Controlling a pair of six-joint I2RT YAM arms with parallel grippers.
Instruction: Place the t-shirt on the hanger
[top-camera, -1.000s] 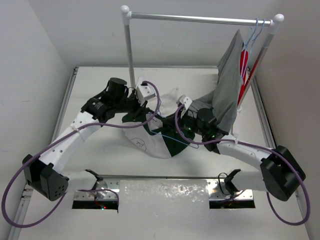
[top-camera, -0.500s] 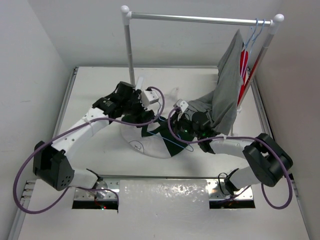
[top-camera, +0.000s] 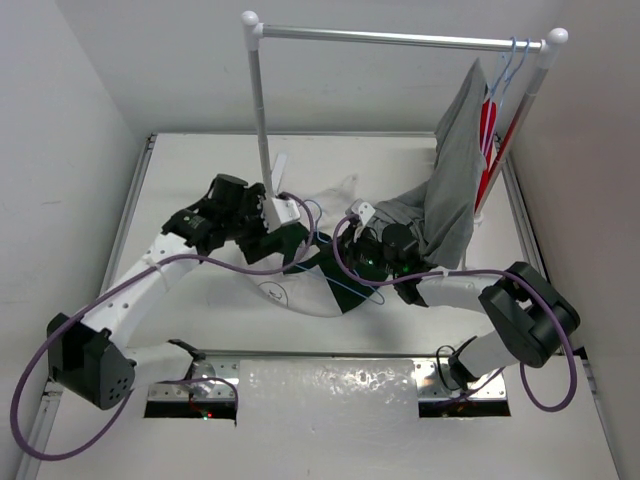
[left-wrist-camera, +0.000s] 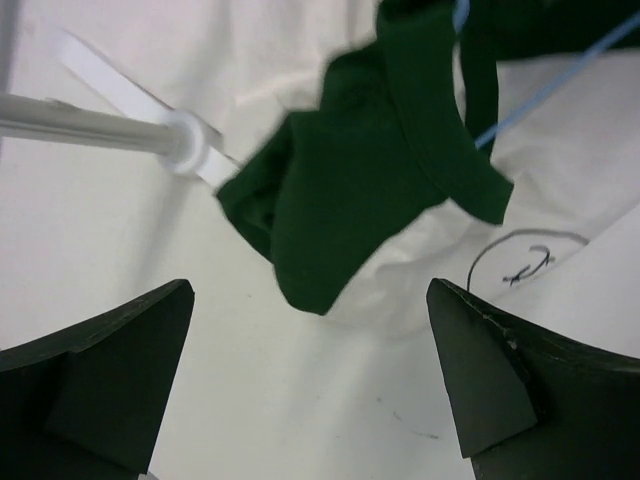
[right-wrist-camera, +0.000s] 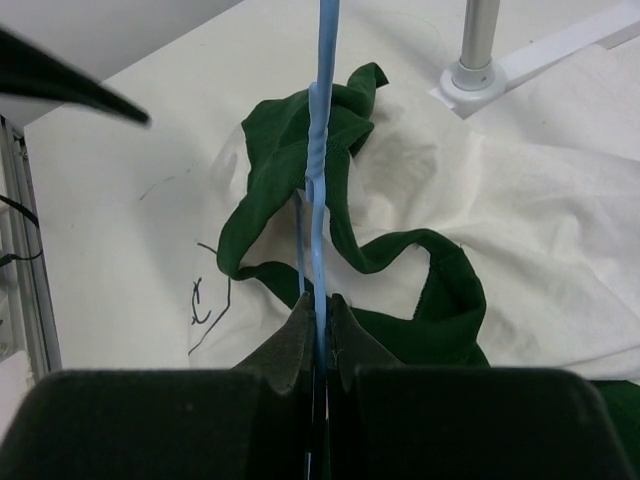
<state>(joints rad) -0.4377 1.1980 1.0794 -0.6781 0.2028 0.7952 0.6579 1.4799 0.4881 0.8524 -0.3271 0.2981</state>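
Top view: the t-shirt (top-camera: 288, 287) lies crumpled at mid-worktop (top-camera: 200, 180), between the two hands. The left hand (top-camera: 293, 238) is over its rear-left edge and the right hand (top-camera: 350, 250) is at its rear-right edge. The wire of the hanger (top-camera: 350, 286) crosses the shirt's right part. A grey garment (top-camera: 452, 185) and a red garment (top-camera: 487, 125) hang at the right end of the rack (top-camera: 262, 110).

Left wrist view: left hand (left-wrist-camera: 310, 295) has its fingers (left-wrist-camera: 100, 380) wide apart, holding nothing. A bunched green sleeve of the t-shirt (left-wrist-camera: 370, 180) lies just ahead of the gap, its tip between the fingertips. Hanger (left-wrist-camera: 530, 100) wire runs beyond it, upper right. The rack foot (left-wrist-camera: 185, 140) is at the left.

Right wrist view: right hand (right-wrist-camera: 320, 312) is pinched together on the hanger (right-wrist-camera: 322, 150) wire, which runs straight ahead. The t-shirt (right-wrist-camera: 520, 210) lies under it on the worktop (right-wrist-camera: 130, 160), with a green band looped just beyond the fingertips.
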